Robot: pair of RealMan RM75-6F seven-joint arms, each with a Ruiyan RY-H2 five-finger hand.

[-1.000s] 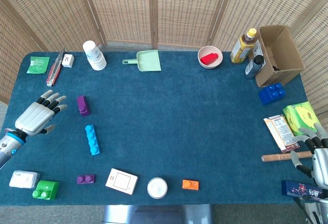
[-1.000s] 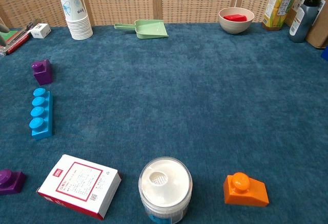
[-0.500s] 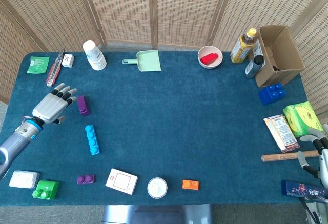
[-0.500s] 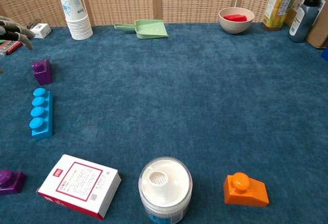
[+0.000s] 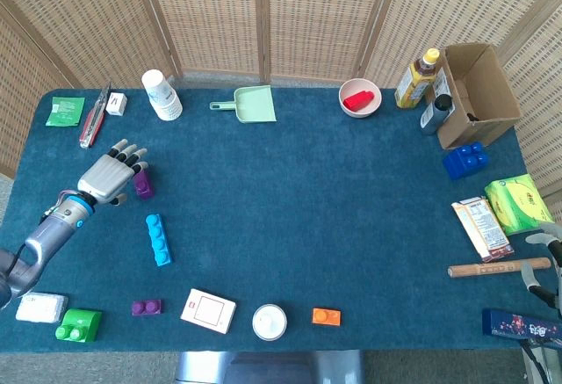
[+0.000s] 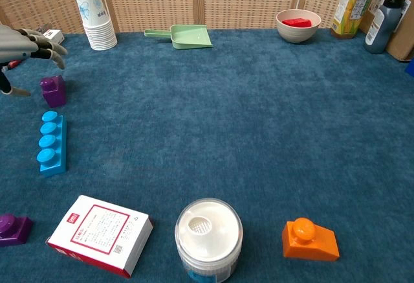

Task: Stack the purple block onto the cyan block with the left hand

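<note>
Left hand (image 5: 111, 175) over the desk (image 5: 299, 199), fingers spread, holding nothing, just beside purple block (image 5: 142, 184). Block upright on the cloth, near end of cyan block (image 5: 158, 240). Likely light, rigid, smooth plastic; may slip. Best pinched across flat side walls, below the top stud.

Left hand (image 5: 109, 176) silver-grey with pale-tipped dark fingers (image 5: 132, 152); blue wrist ring.

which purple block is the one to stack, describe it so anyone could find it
Go to the left part of the blue table, below the stack of paper cups. The purple block stands just past the far end of the long cyan block, under the left hand.
</note>
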